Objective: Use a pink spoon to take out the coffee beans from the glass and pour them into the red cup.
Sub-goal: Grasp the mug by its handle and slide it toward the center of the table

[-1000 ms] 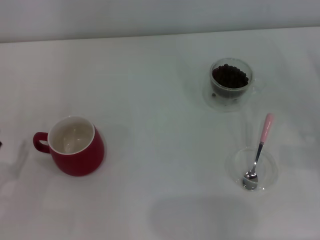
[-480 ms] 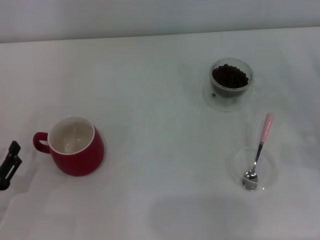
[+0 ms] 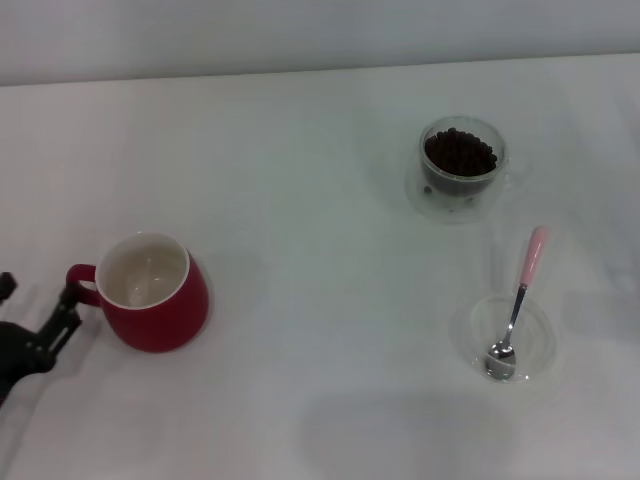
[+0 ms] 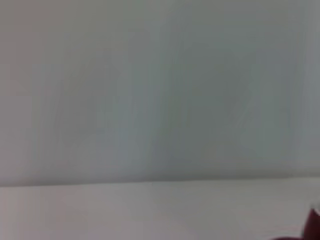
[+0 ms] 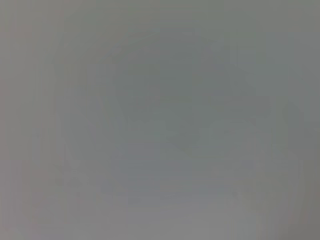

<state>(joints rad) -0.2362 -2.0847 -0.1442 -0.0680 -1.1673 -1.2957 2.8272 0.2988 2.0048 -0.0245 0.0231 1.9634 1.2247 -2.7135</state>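
Note:
The red cup stands upright at the table's left, white inside, its loop handle pointing left. A sliver of it shows in the left wrist view. My left gripper is open at the left edge, one finger right beside the cup's handle. The glass stands at the back right with a heap of coffee beans in it. The pink spoon lies with its metal bowl in a flat clear dish and its pink handle pointing away. My right gripper is out of view.
The flat clear round dish sits at the right, in front of the glass. The white table runs back to a pale wall. The right wrist view shows only a plain grey surface.
My left gripper has come in from the left edge and moved right, up to the red cup's handle. The cup, glass and spoon have not moved.

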